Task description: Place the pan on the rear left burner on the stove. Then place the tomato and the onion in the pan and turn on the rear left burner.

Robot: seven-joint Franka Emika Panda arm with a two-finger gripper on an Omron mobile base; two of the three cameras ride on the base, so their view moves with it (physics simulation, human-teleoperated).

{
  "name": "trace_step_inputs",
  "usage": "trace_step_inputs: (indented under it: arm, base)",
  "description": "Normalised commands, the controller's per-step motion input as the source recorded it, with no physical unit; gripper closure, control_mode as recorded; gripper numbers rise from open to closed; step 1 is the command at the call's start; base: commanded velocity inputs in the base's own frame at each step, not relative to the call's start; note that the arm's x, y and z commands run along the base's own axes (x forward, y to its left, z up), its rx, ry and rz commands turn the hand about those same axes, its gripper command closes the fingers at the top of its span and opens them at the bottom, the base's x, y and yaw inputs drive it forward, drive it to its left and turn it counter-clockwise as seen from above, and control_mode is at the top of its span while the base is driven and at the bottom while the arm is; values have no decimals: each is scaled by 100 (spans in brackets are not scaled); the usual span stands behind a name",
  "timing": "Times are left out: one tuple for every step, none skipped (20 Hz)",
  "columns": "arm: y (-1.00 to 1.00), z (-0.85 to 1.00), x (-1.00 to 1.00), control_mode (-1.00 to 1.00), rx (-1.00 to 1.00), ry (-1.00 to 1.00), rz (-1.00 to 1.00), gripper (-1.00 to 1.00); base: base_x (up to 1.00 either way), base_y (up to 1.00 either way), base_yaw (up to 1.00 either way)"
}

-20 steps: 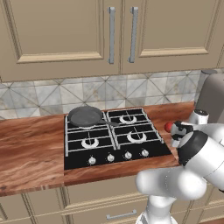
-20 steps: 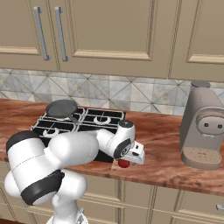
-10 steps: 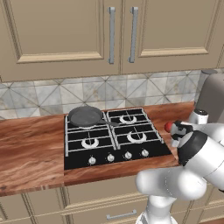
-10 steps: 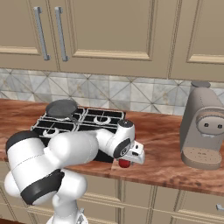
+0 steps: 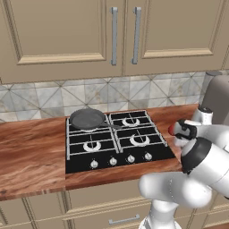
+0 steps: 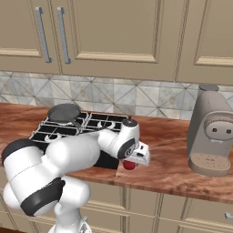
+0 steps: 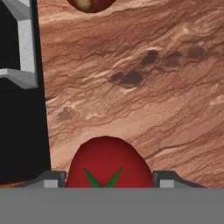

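The pan [image 5: 87, 119] sits on the rear left burner [image 5: 86, 124] of the stove [image 5: 117, 152], its handle pointing right toward the middle of the cooktop; from the right base view the pan [image 6: 64, 113] is at the far left corner of the grates. The end effector [image 6: 131, 164] is low over the wooden table [image 6: 173, 164], just beside the stove's right edge, and pinches the red tomato [image 6: 129, 165] between its two fingers. In the hand view the tomato [image 7: 108, 162] with its green stalk leaves fills the space between the fingertips [image 7: 49, 180], which press at its two sides. Farther along the table in that view lies the onion [image 7: 91, 5], reddish brown, well apart from the tomato and near the stove's black edge. A grey coffee machine [image 6: 212, 132] stands on the table to the right
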Motion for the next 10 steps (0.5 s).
trace_step_inputs:
  arm:
    - [11, 29, 21, -100, 0, -3, 0, 100]
    - [11, 29, 22, -100, 0, -3, 0, 100]
    - [12, 29, 24, -100, 0, -3, 0, 100]
    - [11, 28, 22, -100, 0, -3, 0, 100]
    - [10, 27, 22, -100, 0, -2, 0, 100]
    - [10, 24, 21, -100, 0, -1, 0, 100]
    - [11, 18, 21, -100, 0, -1, 0, 100]
    - [14, 12, 21, -100, 0, -1, 0, 100]
    - [16, 6, 26, -100, 0, -1, 0, 100]
    - [19, 5, 26, -100, 0, -2, 0, 100]
  base:
    - [0, 0, 0]
    - [0, 0, 0]
    - [0, 0, 0]
    - [0, 0, 0]
    - [0, 0, 0]
    - [0, 0, 0]
    - [0, 0, 0]
    - [0, 0, 0]
    - [0, 0, 0]
    - [0, 0, 0]
